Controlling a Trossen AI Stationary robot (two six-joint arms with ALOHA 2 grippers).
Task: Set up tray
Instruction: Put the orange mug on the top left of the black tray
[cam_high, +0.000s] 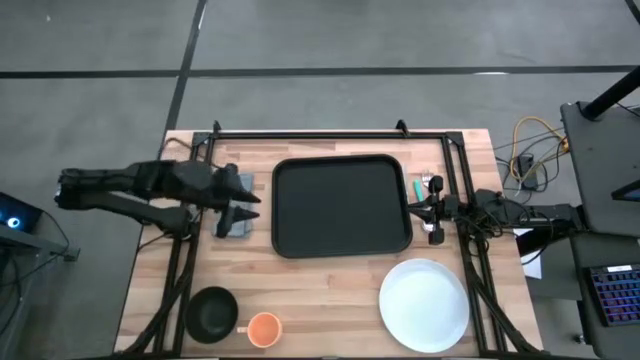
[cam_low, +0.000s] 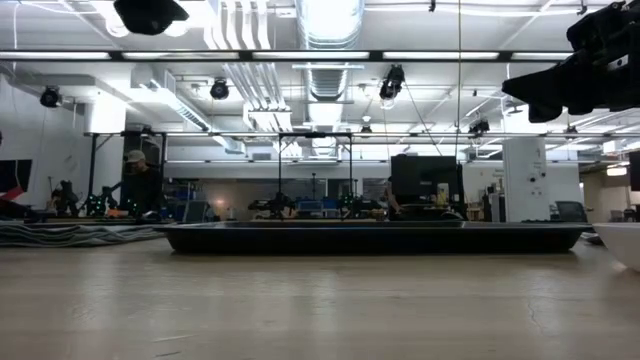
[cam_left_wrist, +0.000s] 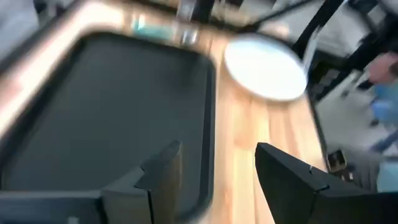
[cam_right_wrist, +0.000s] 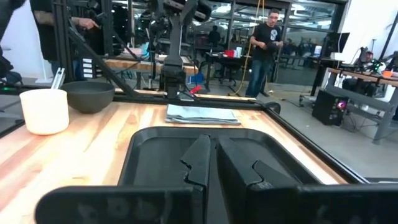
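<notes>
While the right claw (cam_high: 432, 212) is waiting pressed together, the left claw (cam_high: 247, 207), spread over the napkin (cam_high: 238, 228), is high up and tilted.

Tray (cam_high: 341, 205) mid-table, napkin (cam_high: 237, 210) at its left, plate (cam_high: 425, 305), bowl (cam_high: 212, 311) and cup (cam_high: 263, 329) along the near edge

- One black tray (cam_high: 341, 206) on the desk (cam_high: 320, 310).
- One white plate (cam_high: 424, 305).
- One dark bowl (cam_high: 212, 311).
- One orange cup (cam_high: 263, 329).
- One grey folded napkin (cam_high: 238, 225).
- Two robot arms, each with one pincer: left pincer (cam_high: 244, 205), right pincer (cam_high: 434, 208).
</notes>
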